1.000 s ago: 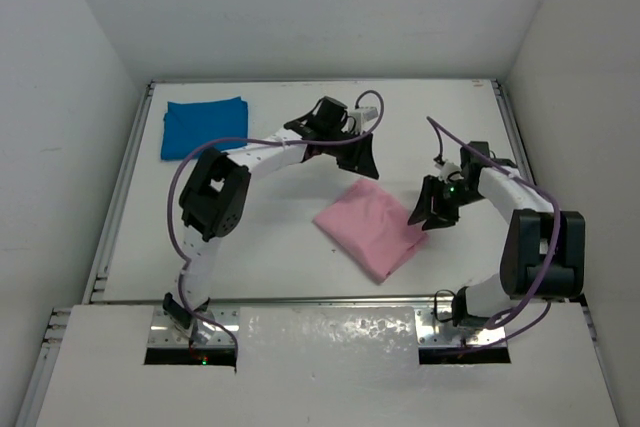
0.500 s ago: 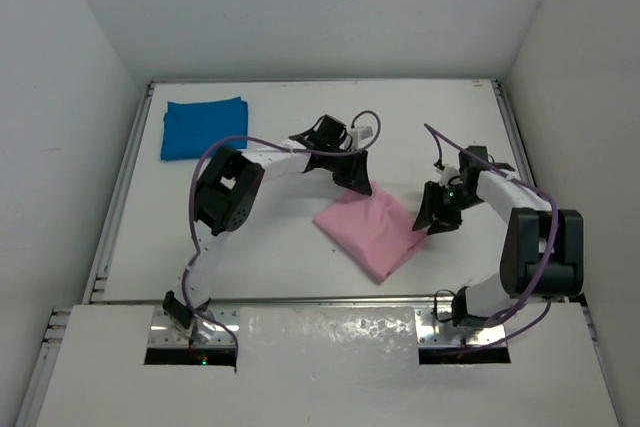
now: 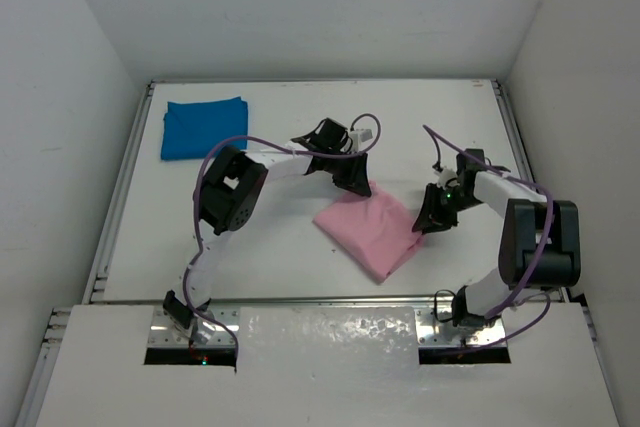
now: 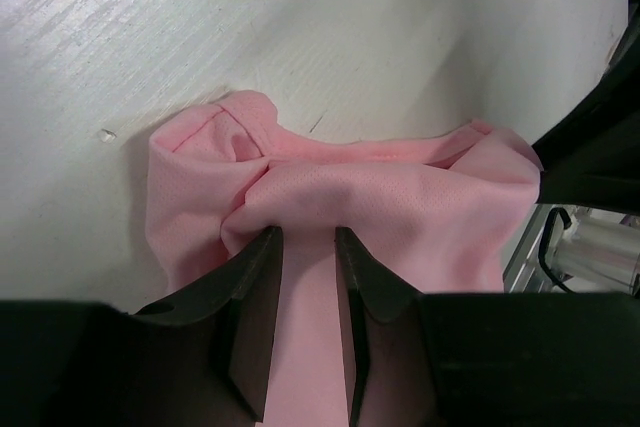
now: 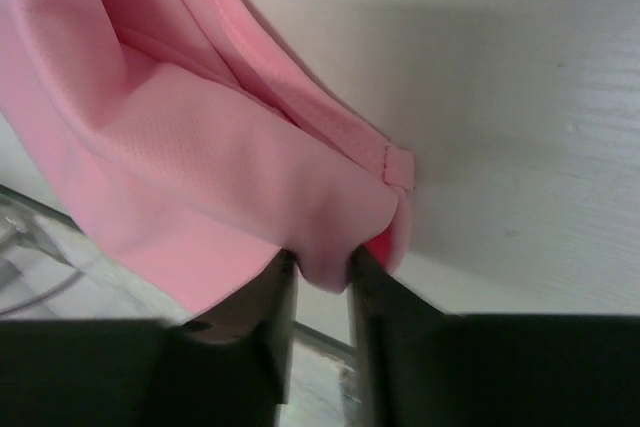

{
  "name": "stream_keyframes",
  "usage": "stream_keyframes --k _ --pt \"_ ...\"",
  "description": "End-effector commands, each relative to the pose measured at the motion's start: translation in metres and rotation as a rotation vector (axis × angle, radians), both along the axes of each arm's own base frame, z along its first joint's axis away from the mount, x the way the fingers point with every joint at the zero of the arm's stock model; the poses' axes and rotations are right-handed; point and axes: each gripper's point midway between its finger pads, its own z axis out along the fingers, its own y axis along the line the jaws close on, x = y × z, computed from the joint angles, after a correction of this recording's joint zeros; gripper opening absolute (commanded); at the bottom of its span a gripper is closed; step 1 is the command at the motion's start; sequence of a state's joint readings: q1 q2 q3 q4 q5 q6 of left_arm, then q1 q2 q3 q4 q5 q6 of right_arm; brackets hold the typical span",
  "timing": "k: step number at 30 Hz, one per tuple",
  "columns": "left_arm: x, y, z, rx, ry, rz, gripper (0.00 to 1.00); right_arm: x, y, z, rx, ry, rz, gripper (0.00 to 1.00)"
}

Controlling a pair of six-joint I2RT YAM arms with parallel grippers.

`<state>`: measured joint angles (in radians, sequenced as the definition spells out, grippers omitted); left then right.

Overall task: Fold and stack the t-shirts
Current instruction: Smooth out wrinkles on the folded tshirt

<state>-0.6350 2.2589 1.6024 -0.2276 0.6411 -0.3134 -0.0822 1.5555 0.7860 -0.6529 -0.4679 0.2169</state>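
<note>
1. Pink t-shirt [image 3: 370,230]. It is folded to a rough diamond and lies flat on the white table [image 3: 270,247], a little right of the middle. Its far corner is bunched into a soft ridge. At its right corner a stitched hem edge shows.

2. Blue t-shirt [image 3: 204,127]. This is a small folded rectangle at the table's far left corner, well apart from the pink one and from both arms.

3. Left gripper [image 3: 356,185]. It reaches across to the pink shirt's far corner. In its wrist view the two dark fingers [image 4: 252,292] stand apart over the pink cloth, and the fabric puckers just ahead of the tips. The gripper is part open at the pink t-shirt.

4. Right gripper [image 3: 428,221]. It sits at the pink shirt's right corner. In its wrist view the fingers [image 5: 272,305] stand close together with a fold of pink cloth nipped between them, touching both. The gripper is clamped on the same shirt.

5. White walls [image 3: 300,7]. They enclose the table on three sides.
</note>
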Motion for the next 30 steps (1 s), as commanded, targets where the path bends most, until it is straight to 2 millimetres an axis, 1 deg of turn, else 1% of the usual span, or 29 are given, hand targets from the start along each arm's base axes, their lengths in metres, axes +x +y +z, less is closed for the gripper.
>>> stream_keyframes --k 1,3,4,5,6,7,10,11,15,18,22,23,24,25,26,27,28,29,30 --pt "0.004 -0.006 0.004 -0.015 -0.040 -0.001 0.26 0.008 0.008 0.001 0.050 -0.024 -0.018 0.21" --pt "0.006 -0.004 0.001 -0.001 -0.042 0.011 0.26 0.007 0.007 0.001 0.050 -0.016 -0.026 0.03" --pt "0.006 -0.003 0.000 0.007 -0.044 0.014 0.26 0.007 0.006 0.003 0.041 -0.020 -0.030 0.00" --pt "0.007 -0.001 -0.003 0.019 -0.050 0.022 0.26 0.006 0.003 0.003 0.019 -0.015 -0.034 0.00" --pt "0.008 0.000 -0.004 0.026 -0.053 0.027 0.26 0.001 0.002 0.004 0.010 0.008 -0.034 0.00" --pt "0.009 0.000 -0.005 0.036 -0.058 0.032 0.25 0.003 -0.002 0.007 -0.003 0.008 -0.039 0.00" --pt "0.012 0.008 -0.015 0.091 -0.065 0.052 0.25 -0.002 -0.007 0.012 -0.030 0.019 -0.041 0.00" --pt "0.015 0.012 -0.019 0.112 -0.073 0.067 0.25 -0.003 -0.015 0.013 -0.076 0.017 -0.046 0.00" --pt "0.015 0.018 -0.031 0.145 -0.070 0.077 0.23 -0.012 -0.033 0.014 -0.162 0.068 -0.067 0.00" --pt "0.014 0.019 -0.037 0.155 -0.069 0.082 0.23 -0.013 -0.043 0.015 -0.207 0.074 -0.071 0.00" --pt "0.014 0.020 -0.045 0.167 -0.060 0.087 0.23 -0.016 -0.048 0.013 -0.227 0.093 -0.073 0.00" --pt "0.014 0.019 -0.044 0.163 -0.058 0.086 0.23 -0.017 -0.048 0.012 -0.221 0.099 -0.066 0.05" --pt "0.014 0.019 -0.044 0.159 -0.058 0.085 0.23 -0.018 -0.047 0.010 -0.218 0.108 -0.060 0.26" --pt "0.016 0.017 -0.038 0.148 -0.063 0.087 0.23 -0.018 -0.046 0.009 -0.213 0.108 -0.056 0.32" --pt "0.016 0.016 -0.032 0.136 -0.067 0.086 0.23 -0.016 -0.045 0.011 -0.203 0.092 -0.050 0.35" --pt "0.019 0.013 -0.017 0.118 -0.088 0.090 0.23 -0.010 -0.044 0.017 -0.195 0.068 -0.048 0.40" --pt "0.019 0.013 -0.008 0.111 -0.093 0.091 0.23 -0.006 -0.041 0.022 -0.180 0.050 -0.048 0.42" --pt "0.024 0.011 0.013 0.090 -0.122 0.101 0.23 0.002 -0.042 0.031 -0.178 0.019 -0.053 0.44" --pt "0.026 0.013 0.021 0.094 -0.129 0.117 0.24 0.007 -0.042 0.040 -0.178 -0.011 -0.061 0.47"
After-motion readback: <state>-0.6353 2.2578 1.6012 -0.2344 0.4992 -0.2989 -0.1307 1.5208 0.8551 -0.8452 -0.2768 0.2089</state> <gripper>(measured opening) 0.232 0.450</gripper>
